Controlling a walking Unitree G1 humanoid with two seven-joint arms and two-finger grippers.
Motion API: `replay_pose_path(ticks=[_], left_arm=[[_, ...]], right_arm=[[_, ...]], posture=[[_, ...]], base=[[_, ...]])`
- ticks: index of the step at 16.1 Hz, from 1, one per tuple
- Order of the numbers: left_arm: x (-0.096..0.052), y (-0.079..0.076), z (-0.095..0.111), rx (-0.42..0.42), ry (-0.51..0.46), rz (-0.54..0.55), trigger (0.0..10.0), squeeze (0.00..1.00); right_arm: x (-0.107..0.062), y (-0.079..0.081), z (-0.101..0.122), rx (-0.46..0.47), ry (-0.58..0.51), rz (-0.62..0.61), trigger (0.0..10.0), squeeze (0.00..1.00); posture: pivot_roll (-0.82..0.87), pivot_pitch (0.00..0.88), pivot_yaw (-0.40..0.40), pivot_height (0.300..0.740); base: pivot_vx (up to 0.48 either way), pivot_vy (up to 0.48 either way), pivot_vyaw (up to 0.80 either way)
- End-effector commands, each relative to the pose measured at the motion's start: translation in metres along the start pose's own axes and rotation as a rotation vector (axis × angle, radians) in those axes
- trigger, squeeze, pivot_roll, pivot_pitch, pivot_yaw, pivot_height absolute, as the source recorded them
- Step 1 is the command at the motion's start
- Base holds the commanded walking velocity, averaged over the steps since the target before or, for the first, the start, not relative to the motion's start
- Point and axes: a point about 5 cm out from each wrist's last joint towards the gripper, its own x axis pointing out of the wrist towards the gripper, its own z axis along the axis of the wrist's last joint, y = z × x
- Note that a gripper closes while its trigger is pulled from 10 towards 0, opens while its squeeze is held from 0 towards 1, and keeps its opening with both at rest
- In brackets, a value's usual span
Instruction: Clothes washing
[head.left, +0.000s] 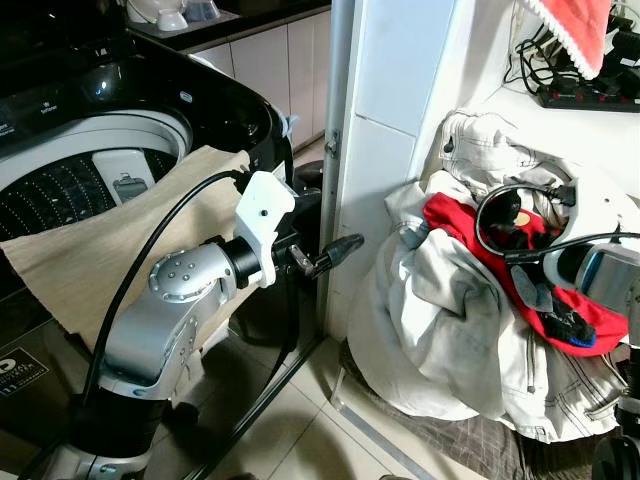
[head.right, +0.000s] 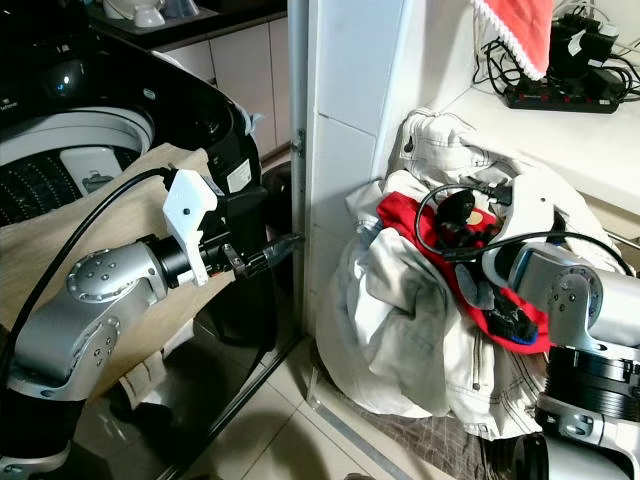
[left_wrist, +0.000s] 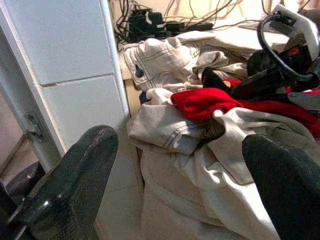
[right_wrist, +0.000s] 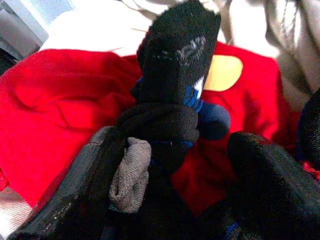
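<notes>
1. Your right gripper (right_wrist: 172, 165) sits in the laundry pile (head.left: 470, 330), its fingers (right_wrist: 90, 185) spread apart on either side of a bundle of black socks (right_wrist: 172, 100) and a grey sock (right_wrist: 131, 172); whether they grip it you cannot tell.
2. Under the socks lies a red garment (right_wrist: 55, 105), on top of white, dirty clothes (left_wrist: 200, 150).
3. Your left gripper (head.left: 340, 250) hangs in the air between the washing machine (head.left: 150, 90) and the pile, fingers (left_wrist: 75, 185) released and holding nothing.
4. A beige cloth (head.left: 90, 250) drapes over the machine's front edge, behind your left arm.
5. A white tiled post (head.left: 390, 120) stands between machine and pile.
6. Farthest back, a power strip (head.left: 590, 95) with cables rests on the white counter (head.left: 500, 100).
</notes>
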Motion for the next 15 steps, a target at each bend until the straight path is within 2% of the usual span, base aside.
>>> replay_pose_path(ticks=[1,2,3,4,15], left_arm=[[0.000,-0.005,0.008,0.013,-0.012,-0.053,10.0,0.00],[0.000,-0.008,0.008,-0.002,-0.011,-0.076,10.0,0.00],[-0.005,-0.021,0.007,-0.042,0.002,-0.212,10.0,0.00],[-0.008,-0.027,0.005,-0.044,0.018,-0.266,10.0,0.00],[-0.009,-0.028,0.004,-0.036,0.045,-0.282,10.0,0.00]], right_arm=[[0.000,0.000,0.002,0.032,0.017,0.013,0.0,0.00],[0.000,0.000,0.001,0.039,0.023,0.017,0.0,0.00],[-0.001,-0.001,0.002,0.041,0.025,0.017,0.0,0.00],[-0.001,-0.002,0.002,0.043,0.024,0.016,0.0,0.00],[-0.003,-0.005,0.004,0.039,0.007,-0.001,0.0,0.00]], posture=[[-0.19,0.000,0.007,0.740],[-0.19,0.000,0.007,0.740],[-0.19,0.000,0.007,0.740],[-0.19,0.000,0.008,0.740],[-0.19,0.000,0.015,0.740]], base=[[0.000,0.000,0.00],[0.000,0.000,0.00],[0.000,0.000,0.00],[0.000,0.000,0.00],[0.000,0.000,0.00]])
